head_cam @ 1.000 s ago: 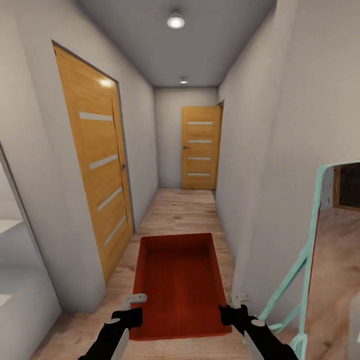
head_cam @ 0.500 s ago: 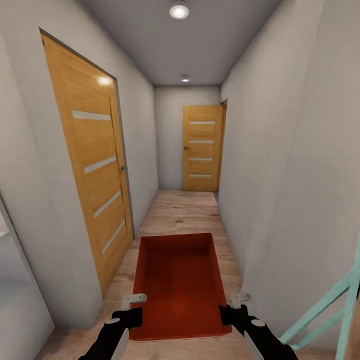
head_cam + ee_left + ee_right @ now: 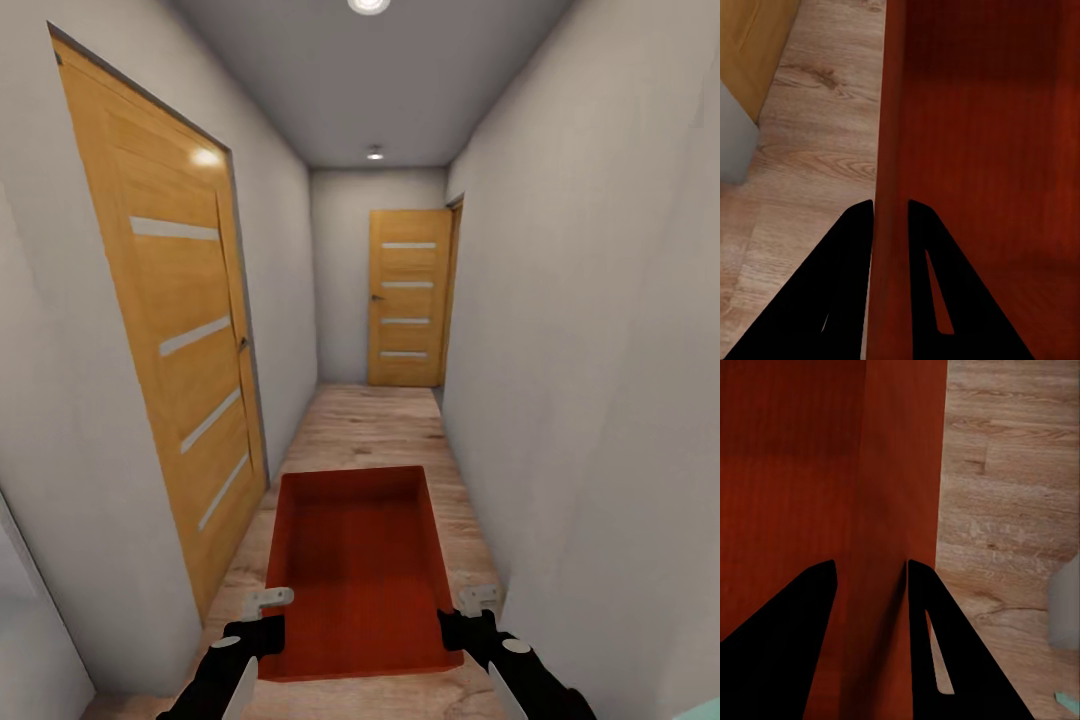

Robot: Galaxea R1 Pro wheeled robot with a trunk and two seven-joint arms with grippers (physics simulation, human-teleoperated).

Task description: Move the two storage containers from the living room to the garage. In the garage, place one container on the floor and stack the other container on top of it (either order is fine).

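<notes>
Head view: storage container (image 3: 357,570) held level, long axis pointing down hallway (image 3: 375,425).

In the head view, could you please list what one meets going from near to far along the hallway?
left gripper and right gripper → storage container held between them → wood plank floor → side door on the left wall → far door at the hallway's end.

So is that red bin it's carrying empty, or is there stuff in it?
Empty. The head view looks straight into the storage container and shows only its bare red bottom, with nothing lying inside.
</notes>
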